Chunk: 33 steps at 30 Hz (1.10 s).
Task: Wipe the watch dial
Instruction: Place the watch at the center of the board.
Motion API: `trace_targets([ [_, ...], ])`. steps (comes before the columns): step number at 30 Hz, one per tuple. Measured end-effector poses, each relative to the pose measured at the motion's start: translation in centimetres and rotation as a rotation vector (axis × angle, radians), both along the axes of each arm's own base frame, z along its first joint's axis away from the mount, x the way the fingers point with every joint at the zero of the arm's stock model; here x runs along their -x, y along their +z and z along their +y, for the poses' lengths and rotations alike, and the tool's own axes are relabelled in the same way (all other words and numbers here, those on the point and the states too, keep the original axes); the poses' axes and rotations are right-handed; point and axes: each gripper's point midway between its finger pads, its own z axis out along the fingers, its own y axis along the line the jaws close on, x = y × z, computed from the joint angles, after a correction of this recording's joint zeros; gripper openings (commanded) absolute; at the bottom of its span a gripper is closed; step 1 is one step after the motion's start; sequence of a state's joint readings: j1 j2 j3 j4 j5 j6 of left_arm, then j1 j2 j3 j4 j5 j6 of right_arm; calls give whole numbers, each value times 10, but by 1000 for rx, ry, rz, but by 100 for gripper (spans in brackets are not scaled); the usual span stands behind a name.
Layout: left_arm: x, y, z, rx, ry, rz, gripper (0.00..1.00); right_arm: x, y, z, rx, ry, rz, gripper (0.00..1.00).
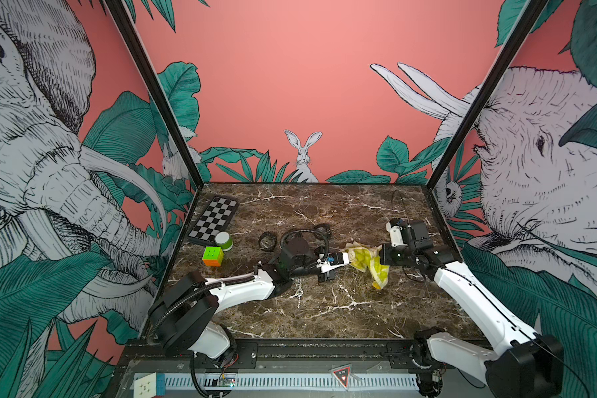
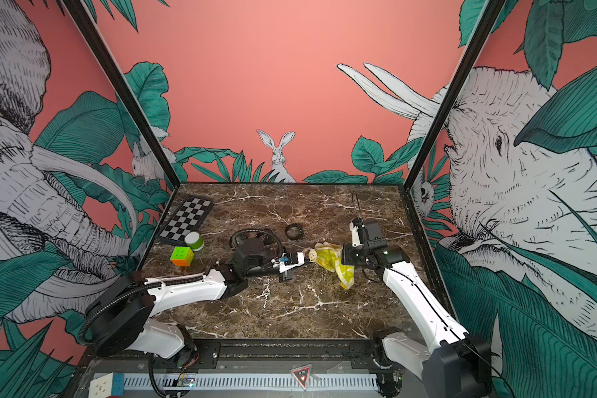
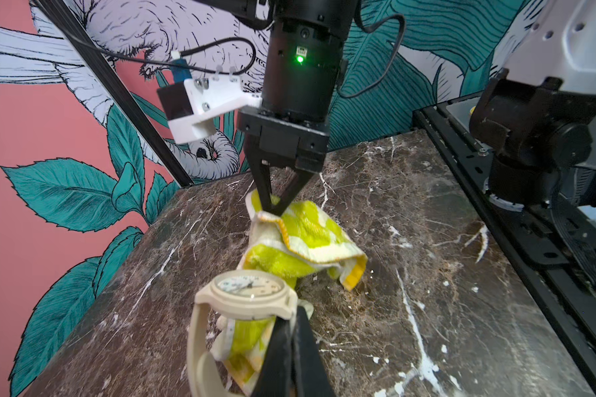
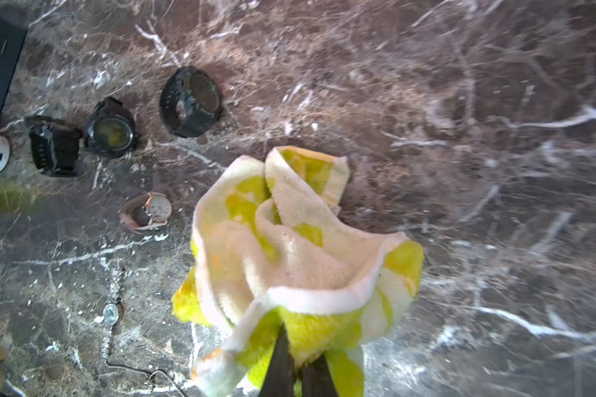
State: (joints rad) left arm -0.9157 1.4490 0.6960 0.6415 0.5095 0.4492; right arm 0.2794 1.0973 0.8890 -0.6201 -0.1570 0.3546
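Watch [image 3: 248, 292] is sitting up off the desk [image 1: 324, 310], mid-desk, and the left hand [image 3: 291, 330] is clamping it at the edge of the case, right where the strap [image 3: 195, 330] joins. The strap is looping down from the case, and the dial [image 3: 250, 284] is lying bare and facing up in the left wrist view.

Here's the relation that matters: the cloth [image 3: 310, 233] is lying just beyond the dial, on the robot's right. It's touching the far rim of the case and hanging behind and beneath it, not over the face. The right hand [image 3: 272, 206] is pinching the cloth's top fold, jaws together on it, tail drooping toward the desk.

In both top views the two hands are pointing at each other almost tip to tip, watch [image 1: 352, 255] and cloth [image 1: 369, 263] between them. The left arm is stretching low and level across the desk. The right arm is reaching in from its side with the wrist bent toward the watch.

By my read, the right hand is the one to move, dragging cloth back across that face.
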Motion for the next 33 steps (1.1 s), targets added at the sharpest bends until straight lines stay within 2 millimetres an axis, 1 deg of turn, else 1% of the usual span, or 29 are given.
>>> trace_targets([
  [4,3,1,4,2,0,-2,0,-1,7,-6,0,-20,-15,0],
  [9,4,6,5,12,0,-9,0,0,5,-9,3,-28,-4,0],
  [18,5,6,5,13,-4,-8,0,-2,4,-18,7,-59,1,0],
  [22,3,4,4,7,-1,-3,0,-2,0,-22,8,-73,7,0],
  [25,-11,-1,-2,-15,25,18,0,0,-7,-27,12,-88,24,0],
  [29,-47,-17,-13,-89,100,67,0,0,-8,-30,15,-99,25,0],
  [33,-81,-36,-24,-169,161,114,0,1,-3,-32,12,-106,6,0],
])
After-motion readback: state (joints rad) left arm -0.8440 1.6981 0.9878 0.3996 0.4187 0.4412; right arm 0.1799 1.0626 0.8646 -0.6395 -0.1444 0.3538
